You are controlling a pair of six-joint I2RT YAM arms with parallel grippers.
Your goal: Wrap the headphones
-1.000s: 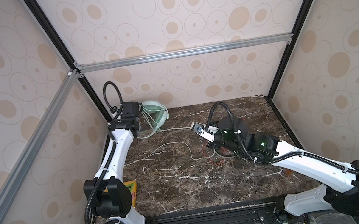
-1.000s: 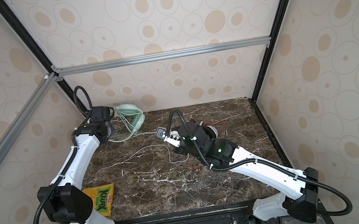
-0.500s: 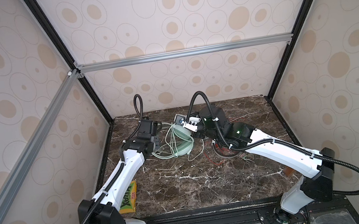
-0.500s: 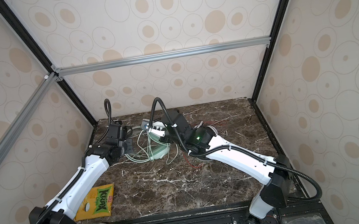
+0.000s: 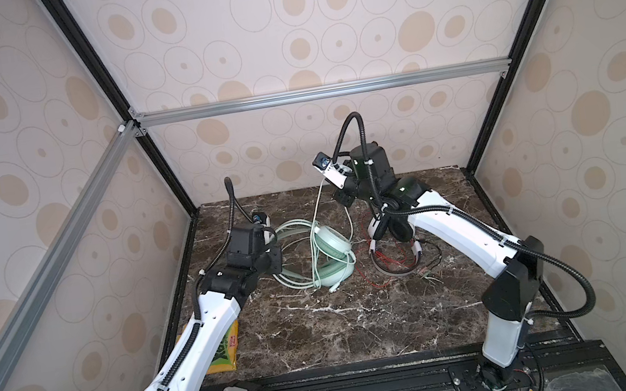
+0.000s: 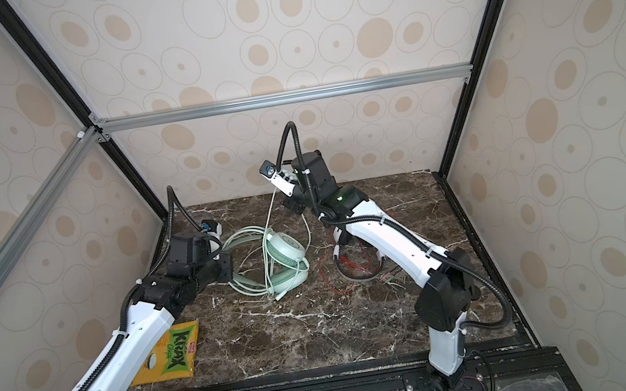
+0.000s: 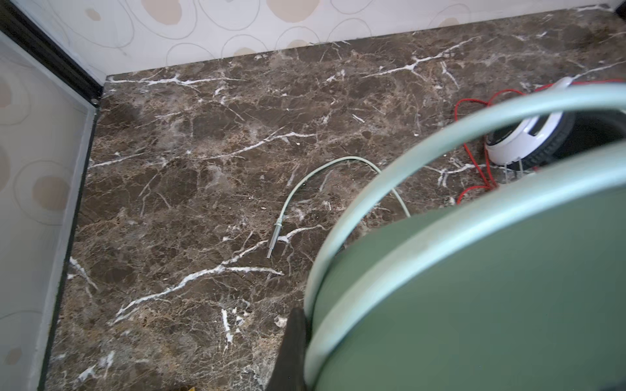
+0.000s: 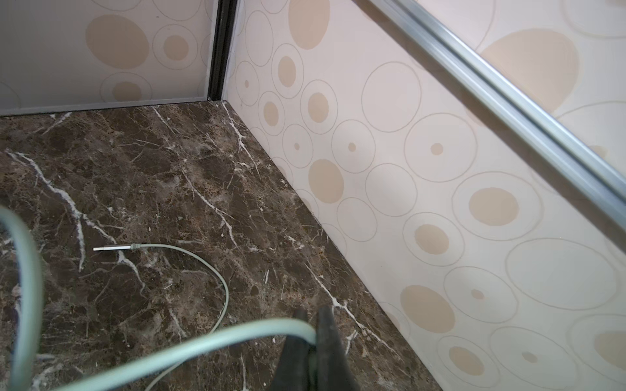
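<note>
Pinched pale green cord (image 8: 203, 345) in right gripper (image 8: 313, 338), mint green headphones (image 5: 331, 244) below it; clamped their headband (image 7: 474, 287) in left gripper (image 5: 276, 258), white-and-black headphones (image 7: 521, 142) beyond its tips

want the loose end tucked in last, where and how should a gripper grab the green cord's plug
Probably the thicker sleeve of the plug, just behind its metal tip, coming straight down with the jaws across it. It lies flat and straight on the table with bare marble either side, and the green cord curves away behind.
</note>
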